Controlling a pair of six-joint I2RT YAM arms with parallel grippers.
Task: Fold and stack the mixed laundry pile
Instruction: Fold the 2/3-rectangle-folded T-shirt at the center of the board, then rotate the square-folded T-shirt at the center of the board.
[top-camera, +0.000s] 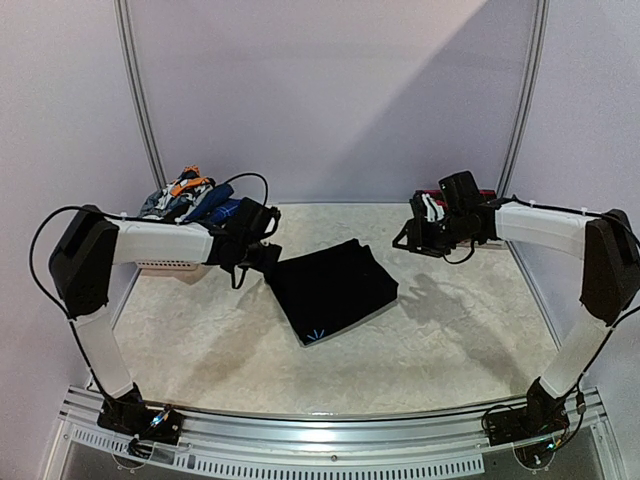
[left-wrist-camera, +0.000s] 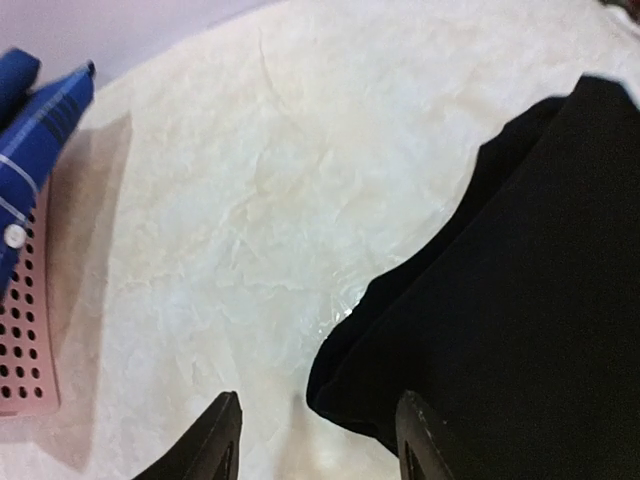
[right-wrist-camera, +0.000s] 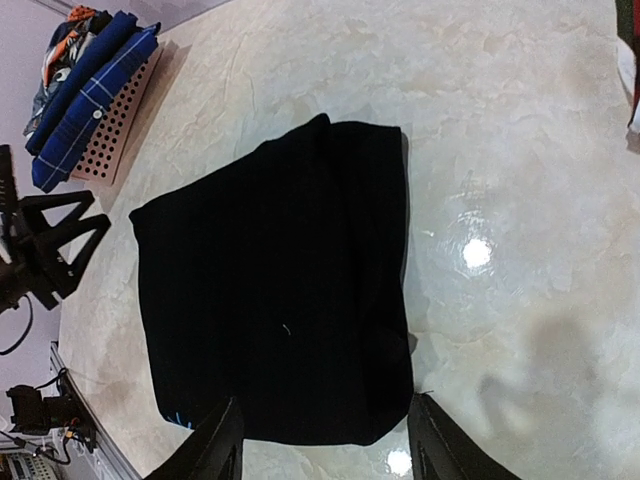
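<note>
A folded black garment (top-camera: 332, 288) lies flat in the middle of the table, a small blue mark at its near corner. My left gripper (top-camera: 262, 256) hovers at its left corner, open. In the left wrist view the garment's rounded corner (left-wrist-camera: 500, 320) lies just ahead of the left gripper (left-wrist-camera: 318, 448), and neither finger touches it. My right gripper (top-camera: 425, 236) is raised at the back right, open and empty. In its view the right gripper (right-wrist-camera: 325, 445) looks down on the garment (right-wrist-camera: 280, 290). The rest of the laundry pile (top-camera: 188, 194), with a blue plaid shirt (right-wrist-camera: 92, 92), fills the basket.
A pale lattice basket (top-camera: 165, 265) stands at the back left, behind the left arm, and shows again as the basket (left-wrist-camera: 25, 345) in the left wrist view. Red and white cloth (right-wrist-camera: 630, 70) lies at the back right by the right gripper. Walls close in the back and sides.
</note>
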